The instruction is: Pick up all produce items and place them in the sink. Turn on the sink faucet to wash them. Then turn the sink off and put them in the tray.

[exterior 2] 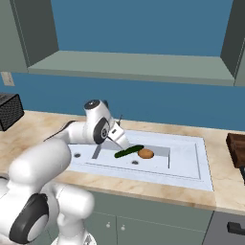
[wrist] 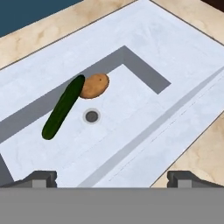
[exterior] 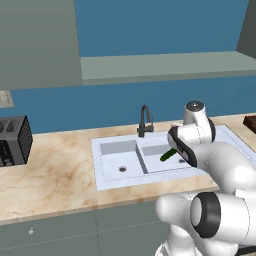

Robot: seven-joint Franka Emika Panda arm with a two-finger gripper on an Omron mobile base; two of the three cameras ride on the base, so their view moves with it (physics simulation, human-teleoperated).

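The counter [exterior: 55,175] looks like polished stone, beige marble with brown veining. The sink [wrist: 175,57] is a smooth, matt pale grey-white, like moulded composite or enamel, with darker grey basin walls and a dull metal ring at the drain [wrist: 91,116]. The faucet [exterior: 145,120] is matt black metal. The cucumber [wrist: 63,107] has a smooth dark green skin with a faint sheen; the potato [wrist: 94,85] is a dull, mottled brown. The toaster [exterior: 12,141] at the counter's left end is black with a ribbed side. The tray [exterior 2: 236,149] at the right end looks like dark wood. The cabinets [exterior: 60,232] are matt grey-green.
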